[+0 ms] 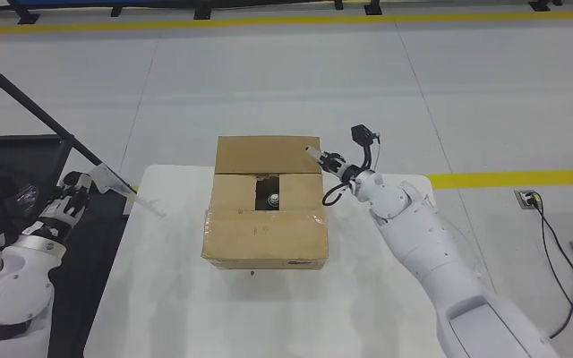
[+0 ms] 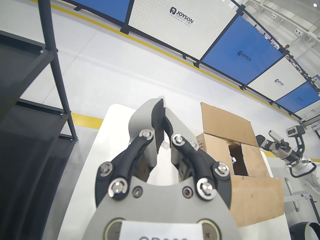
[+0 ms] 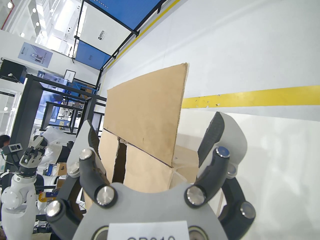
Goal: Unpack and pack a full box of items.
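A: White table [image 1: 161,295], grey hall floor beyond it. Start with the right gripper [image 1: 322,159]. What is it doing?

B: Its jaws stand wide apart and hold nothing. It sits just beside the far right corner of the cardboard box [image 1: 264,237], close to the right inner flap [image 1: 303,190].

A: And the box itself?

B: It's mid-table. The far flap [image 1: 267,154] stands up. The two inner flaps lie nearly flat with a dark gap [image 1: 267,192] between them, and a small round top [image 1: 274,198], maybe a bottle's, shows through it.

A: The left gripper [image 1: 79,183]?

B: It's well apart from the box, off the table's left edge. Its pads are pressed together on what looks like a thin clear strip [image 1: 125,192]. Whether that's tape I can't tell.

A: So which step is this?

B: Opening, I'd judge, since nothing is unpacked yet. The next move probably calls for the right jaws to pinch the right inner flap's free edge and fold it outward. That should be done gently, because the cardboard looks torn along the gap. The left should shed the strip before it helps.
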Robot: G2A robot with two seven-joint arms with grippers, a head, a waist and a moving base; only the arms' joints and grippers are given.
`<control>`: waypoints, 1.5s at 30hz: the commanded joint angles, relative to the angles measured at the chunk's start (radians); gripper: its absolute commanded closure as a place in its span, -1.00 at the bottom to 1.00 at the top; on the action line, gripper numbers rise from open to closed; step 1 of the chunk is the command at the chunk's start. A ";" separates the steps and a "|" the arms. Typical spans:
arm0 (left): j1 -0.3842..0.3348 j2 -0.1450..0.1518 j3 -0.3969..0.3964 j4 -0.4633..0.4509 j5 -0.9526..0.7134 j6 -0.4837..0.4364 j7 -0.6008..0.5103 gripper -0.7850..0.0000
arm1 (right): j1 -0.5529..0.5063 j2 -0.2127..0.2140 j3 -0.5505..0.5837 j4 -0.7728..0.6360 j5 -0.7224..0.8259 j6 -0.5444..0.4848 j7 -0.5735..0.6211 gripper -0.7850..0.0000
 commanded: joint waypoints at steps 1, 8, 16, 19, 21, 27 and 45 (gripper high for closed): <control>0.000 0.000 -0.001 -0.001 -0.001 0.001 0.000 1.00 | 0.000 0.002 0.015 0.019 0.033 -0.077 0.033 -1.00; -0.004 0.000 0.004 -0.003 0.001 -0.003 -0.003 1.00 | 0.005 0.013 0.060 0.069 0.120 -0.271 0.157 -1.00; -0.008 0.001 0.004 0.002 0.001 -0.005 -0.004 1.00 | 0.022 0.011 0.046 0.075 0.035 -0.174 0.042 -1.00; -0.009 0.001 0.003 0.003 -0.002 -0.005 -0.002 1.00 | 0.022 -0.003 0.023 0.059 -0.014 -0.094 0.006 -1.00; -0.010 0.001 0.003 0.005 -0.004 -0.005 -0.003 1.00 | 0.021 -0.011 0.015 0.060 -0.025 -0.060 0.004 -1.00; -0.012 0.002 -0.002 0.012 -0.006 -0.006 -0.004 1.00 | 0.023 -0.039 -0.003 0.071 -0.039 -0.014 0.019 -1.00; -0.018 0.004 0.005 0.013 -0.003 -0.016 -0.008 1.00 | 0.026 -0.021 0.046 0.121 0.025 -0.375 0.165 -1.00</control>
